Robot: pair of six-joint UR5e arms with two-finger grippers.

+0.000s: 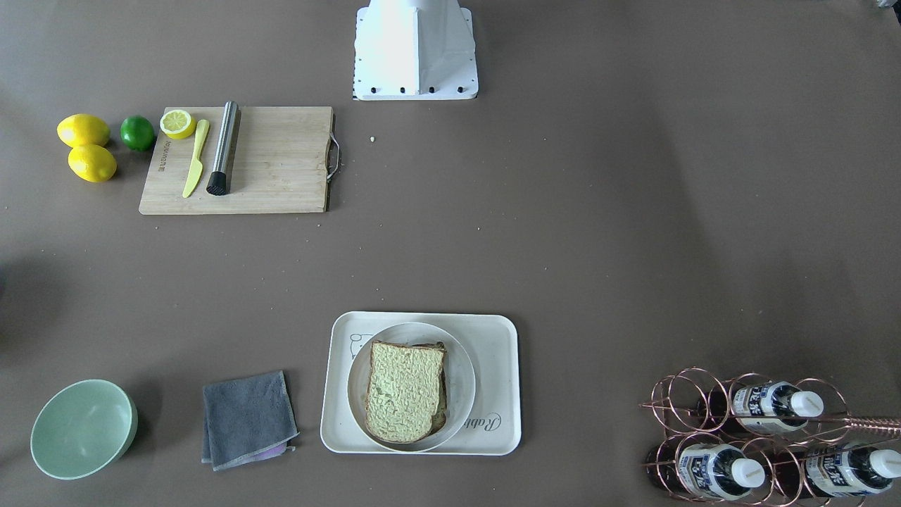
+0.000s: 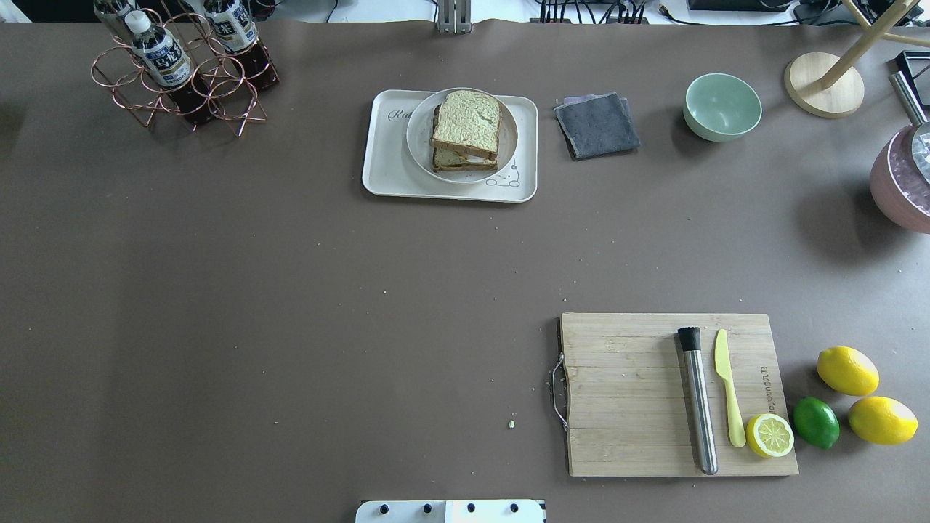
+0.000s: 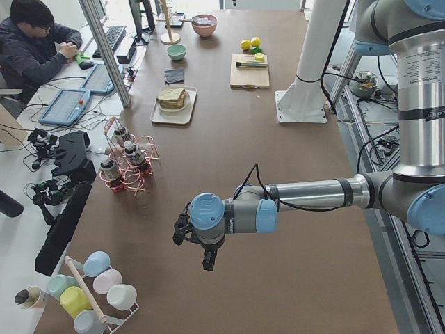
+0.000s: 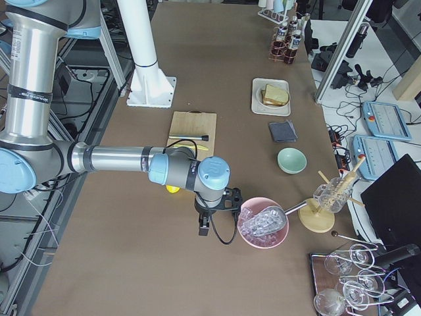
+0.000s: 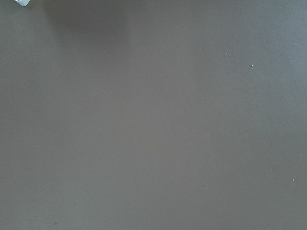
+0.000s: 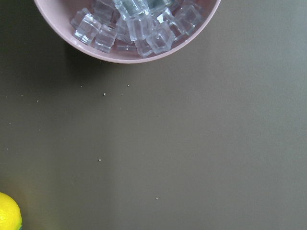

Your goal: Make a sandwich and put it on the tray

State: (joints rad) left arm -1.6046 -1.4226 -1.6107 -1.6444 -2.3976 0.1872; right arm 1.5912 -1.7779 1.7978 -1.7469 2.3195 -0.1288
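Note:
The sandwich [image 1: 405, 391], two pale greenish-tan slices with brown crust, lies on a round white plate [image 1: 461, 373]. The plate stands on the cream-white tray [image 1: 496, 338] at the table's far side; the filling between the slices barely shows. Sandwich [image 2: 465, 123] and tray [image 2: 381, 171] also show in the overhead view. My left gripper [image 3: 208, 263] hangs over bare table far to the left of the tray, seen only in the exterior left view. My right gripper [image 4: 202, 229] hangs far to the right, beside a pink bowl, seen only in the exterior right view. I cannot tell whether either is open or shut.
A wooden cutting board [image 2: 625, 392] holds a steel muddler [image 2: 699, 403], a yellow knife [image 2: 728, 388] and a lemon half [image 2: 770, 434]. Two lemons [image 2: 847, 370] and a lime [image 2: 815, 421] lie beside it. A grey cloth [image 2: 597, 125], green bowl [image 2: 722, 106], bottle rack [image 2: 182, 69] and pink ice bowl [image 6: 127, 28] stand around.

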